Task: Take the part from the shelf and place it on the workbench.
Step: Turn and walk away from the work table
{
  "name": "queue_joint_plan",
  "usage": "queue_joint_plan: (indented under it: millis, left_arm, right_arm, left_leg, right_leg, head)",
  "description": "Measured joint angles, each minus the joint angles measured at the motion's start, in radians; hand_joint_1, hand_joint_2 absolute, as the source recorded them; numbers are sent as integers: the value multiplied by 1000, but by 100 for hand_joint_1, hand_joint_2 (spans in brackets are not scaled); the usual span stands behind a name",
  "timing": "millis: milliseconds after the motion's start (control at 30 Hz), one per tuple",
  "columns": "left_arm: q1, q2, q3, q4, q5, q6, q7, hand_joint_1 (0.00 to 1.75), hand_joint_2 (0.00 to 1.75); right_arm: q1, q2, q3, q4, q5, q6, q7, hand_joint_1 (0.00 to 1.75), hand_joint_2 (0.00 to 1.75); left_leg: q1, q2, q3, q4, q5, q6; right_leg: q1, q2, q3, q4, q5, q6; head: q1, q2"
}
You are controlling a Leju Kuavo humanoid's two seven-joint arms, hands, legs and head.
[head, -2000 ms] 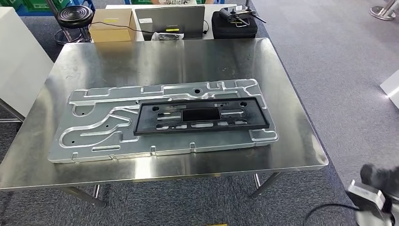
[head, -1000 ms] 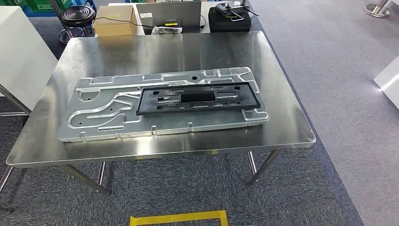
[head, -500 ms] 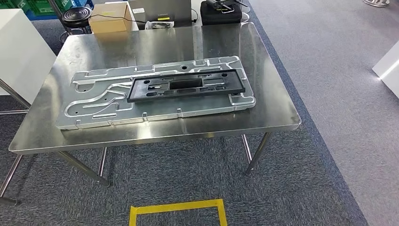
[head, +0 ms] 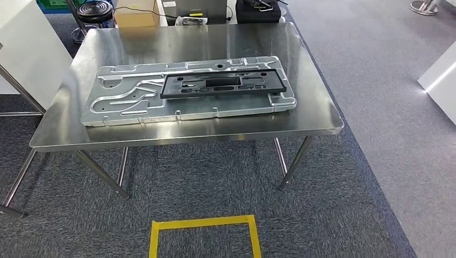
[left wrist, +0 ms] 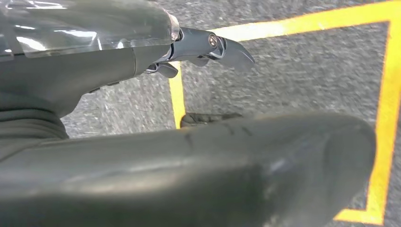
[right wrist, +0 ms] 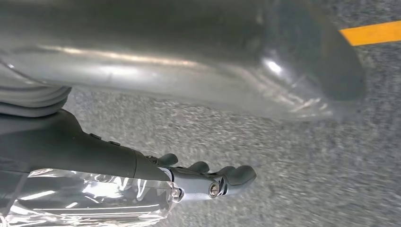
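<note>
A long black plastic frame part lies flat on a large silver machined plate. The plate rests on the steel workbench, which stands a step or so in front of me. Neither hand touches the part. In the left wrist view my left hand hangs over grey carpet, its dark fingers stretched out and its thumb apart, holding nothing. My right hand also hangs above the carpet with its fingers extended and empty.
A yellow tape square marks the carpet between me and the bench. Behind the bench stand a cardboard box, a black stool and a black case. White cabinets flank it at the left and the right.
The camera has drawn back from the workbench, so the bench sits farther off and the yellow square has come into view. The part and plate lie as before.
</note>
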Motion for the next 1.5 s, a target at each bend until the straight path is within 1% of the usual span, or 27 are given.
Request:
queue_joint_plan:
  millis: [33, 67, 133, 200, 267, 333, 367, 433, 500, 533, 567, 600, 667, 733, 767, 833, 900, 1000, 1033, 1067, 1100, 1167, 1233, 1267, 1367, 1433, 1500]
  left_arm:
    - [0, 0, -2, 0, 0, 0, 0, 0, 0]
    - [0, -1, -3, 0, 1, 0, 0, 0, 0]
    - [1, -1, -4, 0, 8, 0, -2, 0, 0]
    - [2, -1, -1, 0, 30, -1, -4, 0, 0]
    - [3, 1, 11, 0, 63, -3, -1, 0, 0]
    - [5, 2, 36, 0, 101, 8, 9, 0, 0]
    - [6, 1, 50, 0, 119, 19, 14, 0, 0]
    - [7, -2, 75, 0, 138, 43, 17, 0, 0]
    - [6, -5, 91, 0, 144, 58, 16, 0, 0]
    - [5, -7, 96, 0, 145, 60, 15, 0, 0]
    - [5, -8, 99, 0, 145, 62, 15, 0, 0]
    - [5, -9, 103, 0, 144, 62, 13, 0, 0]
    - [3, -9, 108, 0, 141, 57, 9, 0, 0]
    - [-1, -9, 110, 0, 138, 52, 4, 0, 0]
    - [-2, -9, 111, 0, 137, 50, 2, 0, 0]
    - [-2, -9, 112, 0, 134, 47, -1, 0, 0]
    - [-3, -10, 112, 0, 132, 45, -3, 0, 0]
    - [-3, -10, 112, 0, 129, 42, -4, 0, 0]
    - [-3, -10, 112, 0, 127, 39, -5, 0, 0]
    - [-3, -10, 112, 0, 122, 35, -7, 0, 0]
    - [-3, -10, 112, 0, 116, 29, -9, 0, 0]
    - [-5, -10, 109, 0, 99, 14, -15, 0, 0]
    - [-6, -10, 102, 0, 82, 2, -21, 0, 0]
    - [-7, -10, 98, 0, 76, -2, -22, 0, 0]
    - [-9, -7, 86, 0, 64, -7, -23, 0, 0]
    - [-9, -5, 83, 0, 58, -9, -21, 0, 0]
    - [-9, -5, 78, 0, 53, -11, -20, 0, 0]
  right_arm:
    - [0, 0, -2, 1, 2, 2, 1, 0, 0]
    - [0, 0, -4, 2, 6, 6, 2, 0, 0]
    - [-1, 0, -5, 3, 25, 17, 7, 0, 0]
    - [-3, 0, -4, 5, 53, 23, 0, 0, 0]
    - [-4, 1, 2, 9, 87, 23, -21, 0, 0]
    - [-7, 2, 20, 16, 124, 29, -45, 0, 0]
    - [-11, 2, 32, 19, 141, 35, -52, 0, 0]
    - [-21, 2, 52, 24, 162, 49, -53, 0, 0]
    - [-28, 2, 68, 28, 171, 58, -46, 0, 0]
    - [-31, 2, 74, 30, 172, 61, -41, 0, 0]
    - [-33, 2, 78, 32, 173, 62, -37, 0, 0]
    - [-34, 2, 82, 33, 173, 63, -34, 0, 0]
    - [-38, 3, 87, 35, 171, 64, -31, 0, 0]
    - [-40, 3, 90, 36, 168, 62, -32, 0, 0]
    - [-41, 4, 91, 36, 166, 61, -33, 0, 0]
    - [-42, 4, 92, 37, 161, 59, -35, 0, 0]
    - [-42, 4, 92, 38, 157, 57, -35, 0, 0]
    - [-42, 5, 92, 40, 154, 56, -35, 0, 0]
    - [-43, 5, 92, 40, 151, 55, -36, 0, 0]
    - [-43, 5, 92, 40, 146, 53, -38, 0, 0]
    - [-43, 5, 92, 40, 140, 53, -41, 0, 0]
    - [-46, 3, 91, 40, 123, 55, -51, 0, 0]
    - [-49, 0, 88, 40, 107, 59, -60, 0, 0]
    - [-50, -2, 85, 40, 100, 60, -64, 0, 0]
    - [-49, -4, 72, 40, 84, 58, -72, 0, 0]
    - [-48, -4, 65, 41, 78, 55, -72, 0, 0]
    - [-47, -5, 60, 41, 74, 51, -73, 0, 0]
  left_leg:
    - [0, 0, -17, 4, 10, -2]
    - [0, 0, -32, 9, 19, -4]
    - [0, 0, -59, 22, 32, -9]
    - [-3, -1, -79, 36, 43, -18]
    - [-4, 0, -89, 43, 55, -29]
    - [-3, -1, -96, 48, 61, -41]
    - [-2, -3, -103, 63, 42, -47]
    - [3, -6, -133, 151, -45, -56]
    - [6, -6, -164, 276, -127, -63]
    - [7, -6, -168, 318, -137, -64]
    - [8, -6, -157, 331, -124, -65]
    - [9, -6, -131, 314, -97, -65]
    - [10, -7, -33, 187, -55, -60]
    - [5, -8, 48, 58, -65, -49]
    - [3, -8, 61, 29, -76, -42]
    - [1, -6, 54, 14, -65, -26]
    - [4, -2, 36, 10, -43, -9]
    - [3, -1, -8, 10, -7, 1]
    - [2, -1, -23, 12, 4, 0]
    - [2, 0, -38, 14, 14, -1]
    - [2, 0, -52, 17, 24, -4]
    - [2, 0, -77, 26, 39, -10]
    - [-1, -1, -94, 39, 50, -19]
    - [-2, -1, -98, 43, 56, -25]
    - [0, -2, -111, 51, 62, -44]
    - [3, -4, -136, 108, -3, -54]
    - [8, -5, -169, 232, -101, -62]
  right_leg:
    - [0, 0, 3, 35, -1, 2]
    - [-1, 0, 24, 34, 21, 2]
    - [0, 0, 118, -75, 72, -4]
    - [4, 1, 218, -223, 72, -14]
    - [10, 1, 249, -285, 56, -23]
    - [8, -1, 237, -288, 67, -34]
    - [6, -3, 229, -288, 77, -42]
    - [5, -7, 206, -289, 98, -54]
    - [7, -8, 176, -284, 118, -58]
    - [8, -9, 159, -280, 127, -57]
    - [9, -10, 143, -275, 136, -56]
    - [9, -10, 125, -268, 145, -54]
    - [9, -10, 96, -254, 159, -48]
    - [11, -10, 80, -244, 173, -37]
    - [10, -10, 78, -243, 181, -31]
    - [9, -9, 74, -245, 194, -18]
    - [7, -6, 59, -218, 154, -8]
    - [2, -2, 12, -47, 3, 1]
    - [0, -2, 5, 9, -19, 3]
    - [0, -2, 10, 37, -16, 5]
    - [-1, -2, 34, 29, 8, 5]
    - [-1, -2, 130, -86, 61, 1]
    - [3, -1, 228, -231, 64, -8]
    - [5, -1, 253, -273, 56, -14]
    - [6, -3, 244, -291, 65, -37]
    - [4, -8, 221, -293, 87, -53]
    - [6, -9, 193, -291, 107, -60]
  head:
    - [0, 0]
    - [0, 0]
    - [0, 0]
    - [0, 0]
    - [0, 0]
    - [0, 0]
    - [0, 0]
    - [0, 0]
    - [0, 0]
    - [0, 0]
    - [0, 0]
    - [0, 0]
    - [0, 0]
    - [0, 0]
    - [0, 0]
    - [0, 0]
    - [0, 0]
    - [0, 0]
    - [0, 0]
    - [0, 0]
    - [0, 0]
    - [0, 0]
    - [0, 0]
    - [0, 0]
    - [0, 0]
    - [0, 0]
    - [0, 0]
